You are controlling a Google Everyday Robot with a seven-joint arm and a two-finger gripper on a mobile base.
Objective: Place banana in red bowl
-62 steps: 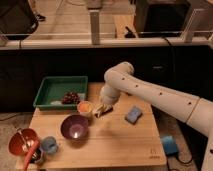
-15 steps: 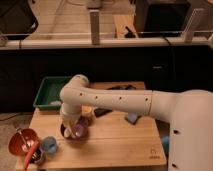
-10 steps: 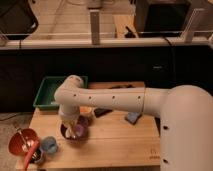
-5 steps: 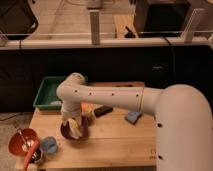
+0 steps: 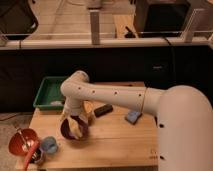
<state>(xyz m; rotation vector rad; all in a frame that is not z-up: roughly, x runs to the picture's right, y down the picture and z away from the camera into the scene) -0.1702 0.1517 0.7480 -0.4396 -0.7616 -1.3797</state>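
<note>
My gripper hangs at the end of the white arm, low over a purple bowl in the left middle of the wooden table. It is open over the banana, a pale yellow slender piece lying in the purple bowl. The red bowl stands at the table's front left corner, left of the gripper and apart from it. A stick and a reddish item lie in it.
A blue cup sits between the red and purple bowls. A green tray is at the back left. An orange-filled cup, a black bar and a blue sponge lie to the right. The arm covers much of the table.
Since the oldest frame the arm has swung left from the orange cup to over the purple bowl. Over the last second the gripper has barely shifted there.
</note>
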